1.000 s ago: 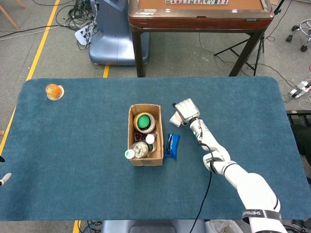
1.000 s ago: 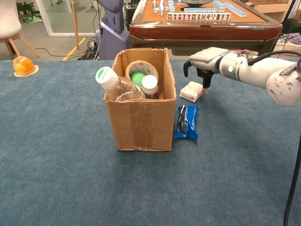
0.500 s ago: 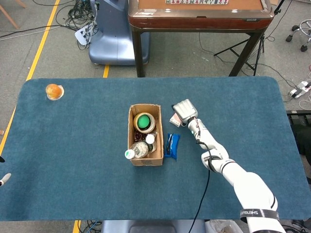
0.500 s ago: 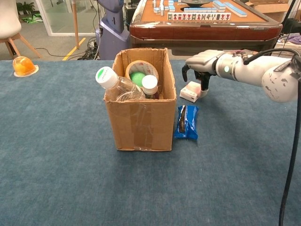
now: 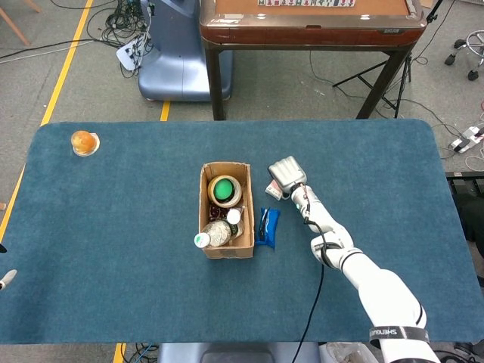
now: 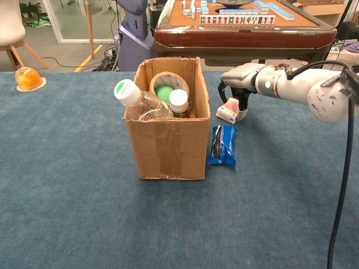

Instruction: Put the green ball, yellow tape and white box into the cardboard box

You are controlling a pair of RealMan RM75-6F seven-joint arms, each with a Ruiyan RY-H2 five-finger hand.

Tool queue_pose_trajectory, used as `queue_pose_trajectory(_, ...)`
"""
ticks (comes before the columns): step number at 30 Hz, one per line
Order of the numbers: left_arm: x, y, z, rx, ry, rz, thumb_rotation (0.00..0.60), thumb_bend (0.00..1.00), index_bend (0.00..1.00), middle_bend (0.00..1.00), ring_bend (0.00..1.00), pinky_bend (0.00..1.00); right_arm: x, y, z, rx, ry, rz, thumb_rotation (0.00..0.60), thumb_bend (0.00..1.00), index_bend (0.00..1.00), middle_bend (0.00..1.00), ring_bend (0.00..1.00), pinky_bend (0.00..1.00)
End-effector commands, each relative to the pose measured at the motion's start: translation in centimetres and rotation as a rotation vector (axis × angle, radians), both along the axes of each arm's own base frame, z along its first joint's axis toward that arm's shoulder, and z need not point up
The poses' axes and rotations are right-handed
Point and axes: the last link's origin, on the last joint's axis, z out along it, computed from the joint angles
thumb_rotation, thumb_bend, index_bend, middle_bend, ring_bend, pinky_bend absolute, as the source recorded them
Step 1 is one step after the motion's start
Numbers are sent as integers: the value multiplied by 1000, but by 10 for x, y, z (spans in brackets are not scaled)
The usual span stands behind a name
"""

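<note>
The open cardboard box (image 5: 203, 210) (image 6: 168, 147) stands mid-table. Inside it, at the far end, the green ball (image 5: 221, 190) (image 6: 163, 93) sits in the ring of the yellow tape (image 5: 224, 178) (image 6: 168, 77). Just right of the box, on the cloth, lies the small white box (image 5: 271, 188) (image 6: 229, 112), slightly tilted. My right hand (image 5: 287, 173) (image 6: 241, 77) is lowered over it, with fingers curled down on both sides, gripping it. A pale sliver at the left edge of the head view may be my left hand (image 5: 6, 279).
A blue snack packet (image 5: 267, 227) (image 6: 222, 144) lies right of the cardboard box, in front of the white box. A clear bottle (image 6: 137, 102) and a white-capped bottle (image 6: 178, 102) stick out of the box. An orange item in a cup (image 5: 85, 142) sits far left.
My right hand has come down and slightly left onto the white box, and its fingers have closed around it. The white box now sits a little tilted.
</note>
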Motion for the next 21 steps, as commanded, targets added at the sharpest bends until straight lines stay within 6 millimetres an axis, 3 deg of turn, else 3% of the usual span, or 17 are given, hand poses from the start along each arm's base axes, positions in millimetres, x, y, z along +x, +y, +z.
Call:
queue_pose_trajectory(1, 0, 0, 0, 0, 0, 0, 600, 146, 469, 441, 410, 569, 0, 0, 0, -3, -2, 0, 600, 94, 567, 903, 863, 758)
queue_pose_trajectory(11, 0, 0, -1, -2, 0, 1, 600, 146, 469, 441, 409, 569, 0, -2, 12, -51, -34, 28, 600, 106, 635, 904, 863, 758)
queue_pose_trajectory(21, 0, 0, -6, -22, 8, 2, 600, 146, 469, 441, 410, 569, 24, 1, 69, -230, -155, 147, 600, 125, 635, 903, 863, 759)
